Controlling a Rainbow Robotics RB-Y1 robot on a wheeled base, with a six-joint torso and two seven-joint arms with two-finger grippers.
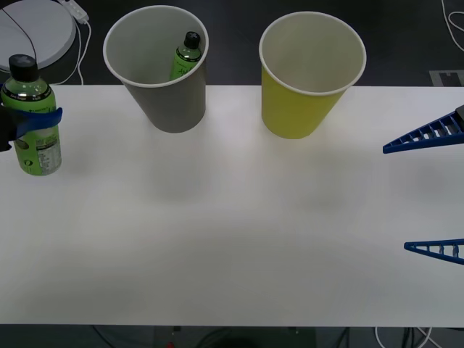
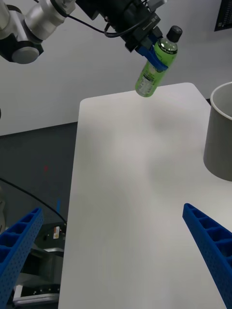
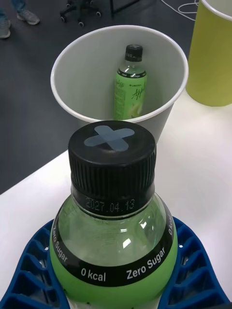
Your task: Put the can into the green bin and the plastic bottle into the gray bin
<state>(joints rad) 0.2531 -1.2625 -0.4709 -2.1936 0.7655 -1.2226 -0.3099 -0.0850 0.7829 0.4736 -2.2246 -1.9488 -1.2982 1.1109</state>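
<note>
Fingers of left gripper clamped round a bottle at mid-body, blue ribs wrapping both sides of the label. Bottle upright, black cap up, held at the far-left edge of the table; from the right wrist camera clearly lifted off the surface, slightly tilted. Cap marked with a gray cross of tape, "Zero Sugar" and "0 kcal" readable on the shoulder band. Second bottle already inside the gray bin, leaning against the inner wall, cap near the rim. Gray bin standing upright at far left-centre, just right of the held bottle and apart from it. Green bin upright to the right of the gray one, a gap between them, pale inside visible, contents not discernible. Right gripper at the right edge of the table, fingers spread wide, nothing between them, well apart from both bins. Near half of the table bare white. White round object with a cable off the table at far left.
</note>
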